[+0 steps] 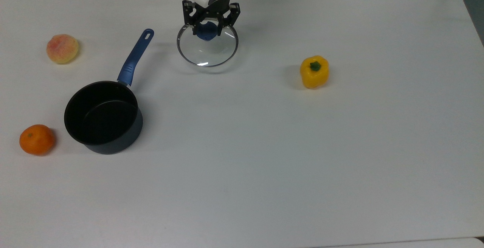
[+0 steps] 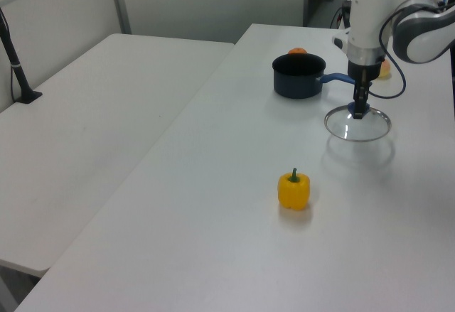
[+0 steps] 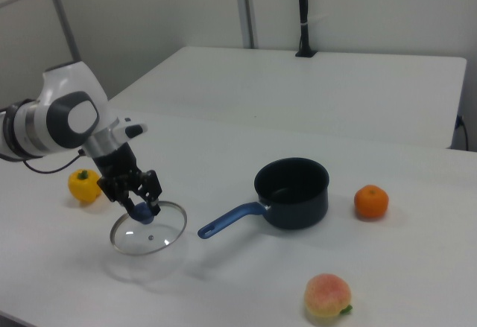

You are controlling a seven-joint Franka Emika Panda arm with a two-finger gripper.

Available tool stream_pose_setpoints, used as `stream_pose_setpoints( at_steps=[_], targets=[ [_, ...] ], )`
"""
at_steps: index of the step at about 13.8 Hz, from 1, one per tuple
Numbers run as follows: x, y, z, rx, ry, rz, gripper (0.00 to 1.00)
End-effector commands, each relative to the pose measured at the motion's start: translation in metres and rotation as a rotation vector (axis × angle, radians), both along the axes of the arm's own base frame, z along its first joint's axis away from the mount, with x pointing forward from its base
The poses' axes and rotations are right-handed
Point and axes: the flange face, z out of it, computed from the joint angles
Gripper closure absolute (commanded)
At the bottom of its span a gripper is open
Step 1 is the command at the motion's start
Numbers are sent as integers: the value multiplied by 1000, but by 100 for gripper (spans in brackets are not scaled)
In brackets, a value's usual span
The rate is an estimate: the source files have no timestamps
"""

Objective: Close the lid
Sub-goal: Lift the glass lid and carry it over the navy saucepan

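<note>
White tabletop [image 1: 264, 146] carries a black pan [image 1: 103, 117] with a blue handle, uncovered, with an orange [image 1: 36, 139] just beside it at the top view's left and a peach [image 1: 62, 48] farther up. The gripper [image 1: 207, 32] has its fingers closed on the blue knob of the lid [image 1: 207, 49], which hangs tilted above the table, its shadow beneath. A yellow pepper [image 1: 314, 72] sits well apart.
</note>
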Motion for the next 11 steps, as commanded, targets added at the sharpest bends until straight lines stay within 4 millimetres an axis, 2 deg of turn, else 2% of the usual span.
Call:
stream_pose_setpoints(
  at_steps=[1,5,7,9,11],
  targets=[
    [10,4,38,-5,-27,-30,84],
    [36,2,90,45,-59,-72,84],
    [56,-2,107,45,-59,-92,84],
    [85,-28,123,43,-62,-127,84],
    [103,-52,129,43,-73,-140,83]
  ],
)
